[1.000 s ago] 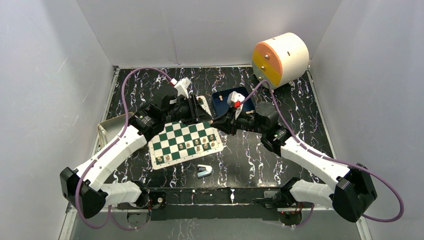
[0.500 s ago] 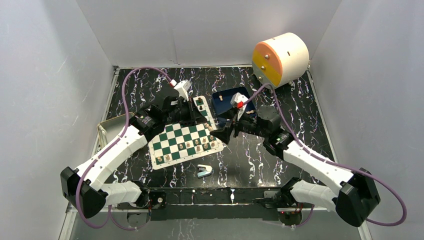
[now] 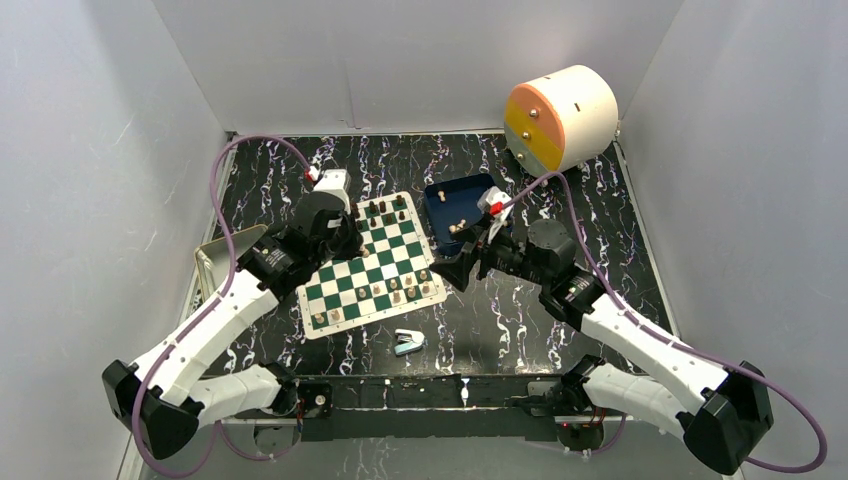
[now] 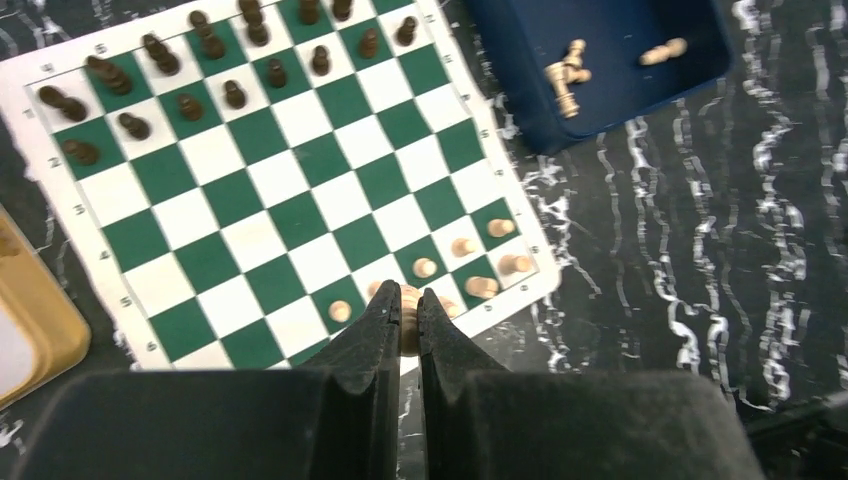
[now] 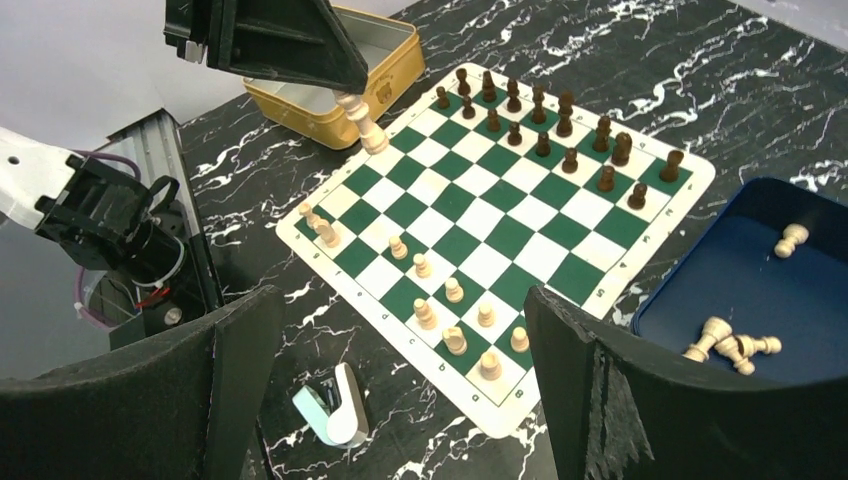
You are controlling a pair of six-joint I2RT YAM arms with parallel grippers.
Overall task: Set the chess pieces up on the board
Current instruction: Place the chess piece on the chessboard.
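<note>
hold: left fingers (image 4: 390, 305) pinch one tan piece (image 5: 362, 122), hanging near upright, base down, over the middle of the board (image 5: 560, 235) | right fingers (image 3: 455, 272) spread, empty, off the corner by the tray (image 5: 700, 300) | we judge the left arm nearer the light ranks' gaps

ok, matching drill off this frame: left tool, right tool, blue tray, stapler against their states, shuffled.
Column A
1. left tool
2. right tool
3. blue tray
4. stapler

Column B
a. open, nothing between its fingers
b. on the table, off the board
c. shut on a light piece
d. holds a few light pieces lying down

Pairs: 1-c, 2-a, 3-d, 4-b
</note>
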